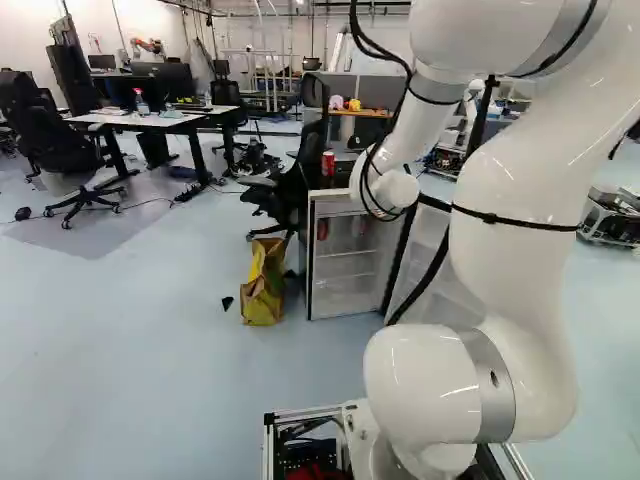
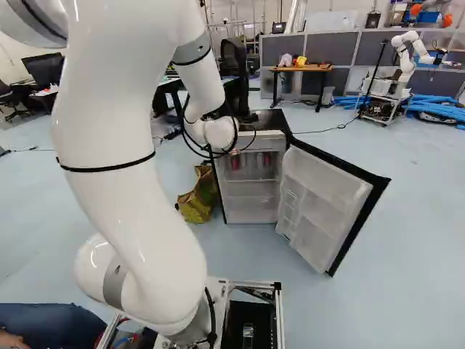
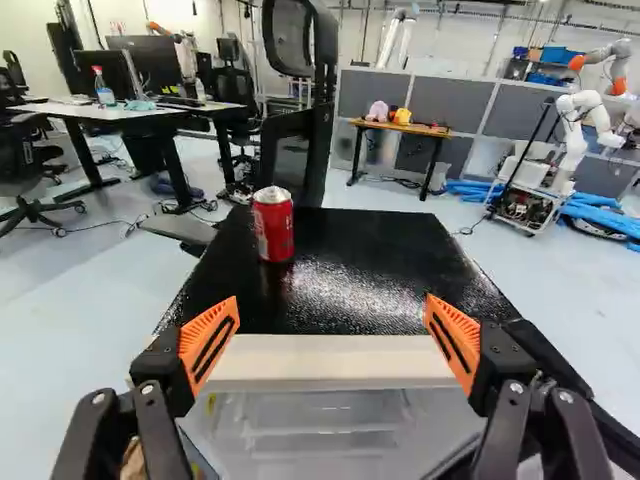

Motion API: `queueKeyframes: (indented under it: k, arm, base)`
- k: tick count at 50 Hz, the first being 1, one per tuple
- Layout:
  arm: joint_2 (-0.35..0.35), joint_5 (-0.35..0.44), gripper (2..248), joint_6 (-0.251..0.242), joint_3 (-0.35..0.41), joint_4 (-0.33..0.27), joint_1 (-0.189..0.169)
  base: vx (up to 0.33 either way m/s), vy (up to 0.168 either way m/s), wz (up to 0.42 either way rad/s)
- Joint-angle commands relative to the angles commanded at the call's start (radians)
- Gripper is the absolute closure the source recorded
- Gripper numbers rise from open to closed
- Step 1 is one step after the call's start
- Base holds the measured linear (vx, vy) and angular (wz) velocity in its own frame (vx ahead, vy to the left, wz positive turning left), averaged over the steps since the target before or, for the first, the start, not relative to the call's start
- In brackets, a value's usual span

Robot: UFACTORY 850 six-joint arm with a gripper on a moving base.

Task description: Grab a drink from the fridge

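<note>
- Wrist view: black fingers with orange pads (image 3: 208, 342) stand wide apart.
- Red metal drink can (image 3: 273, 225) stands upright on the glossy black fridge top (image 3: 385, 270).
- Grey partition panels (image 3: 450, 105) stand beyond the pale blue floor (image 3: 60, 340).

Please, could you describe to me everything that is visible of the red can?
The can is a red, metallic-looking cylinder with a silver top and pale markings. It stands upright on the fridge's glossy black top. Nothing else visibly touches it; the open gripper is clear of it. Whether it is opened, I cannot tell.

A robotics lab: desks (image 3: 62, 108), monitors (image 3: 155, 60), another robot (image 2: 405, 64).
</note>
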Motion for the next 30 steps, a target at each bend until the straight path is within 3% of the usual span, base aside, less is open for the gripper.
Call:
queueKeyframes:
  k: [30]
  arm:
    - [0.115,-0.214,3,0.000,0.055,0.029,-0.095]
  base:
    - [0.000,0.000,0.000]
